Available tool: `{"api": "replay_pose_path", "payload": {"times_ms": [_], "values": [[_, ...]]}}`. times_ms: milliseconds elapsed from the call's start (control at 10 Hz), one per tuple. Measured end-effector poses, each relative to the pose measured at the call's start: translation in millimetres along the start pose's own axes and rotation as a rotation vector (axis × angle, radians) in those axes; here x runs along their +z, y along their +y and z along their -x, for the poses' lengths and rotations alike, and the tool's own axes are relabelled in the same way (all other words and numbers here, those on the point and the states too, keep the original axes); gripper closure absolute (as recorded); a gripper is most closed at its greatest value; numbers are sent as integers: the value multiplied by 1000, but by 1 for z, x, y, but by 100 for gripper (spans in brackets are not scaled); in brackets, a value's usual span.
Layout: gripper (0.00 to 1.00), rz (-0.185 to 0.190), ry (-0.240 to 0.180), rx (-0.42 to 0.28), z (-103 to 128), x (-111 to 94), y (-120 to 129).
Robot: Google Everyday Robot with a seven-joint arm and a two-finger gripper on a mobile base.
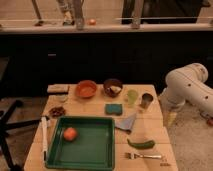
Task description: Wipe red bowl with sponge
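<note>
Wooden bench (82, 107) before a dark counter; sponge and bowl not in contact.
Red bowl (86, 89) sits upper centre-left of the frame's bench area, with the dark brown bowl (113, 87) just to its right. Sponge (114, 108) lies flat at lower right of the red bowl, between it and the grey cloth (127, 121), above the green tray (85, 142). Tool (171, 119) hangs off the bench's right edge, well apart from both; its state cannot be told.
</note>
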Motion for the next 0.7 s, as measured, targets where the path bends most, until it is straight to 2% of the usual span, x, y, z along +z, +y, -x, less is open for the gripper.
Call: {"api": "replay_pose_path", "payload": {"times_ms": [200, 300, 500, 700], "values": [[20, -8, -18, -9, 4, -1, 1], [20, -10, -33, -19, 13, -2, 1], [20, -21, -50, -40, 45, -2, 0], [20, -42, -33, -89, 84, 3, -3]]}}
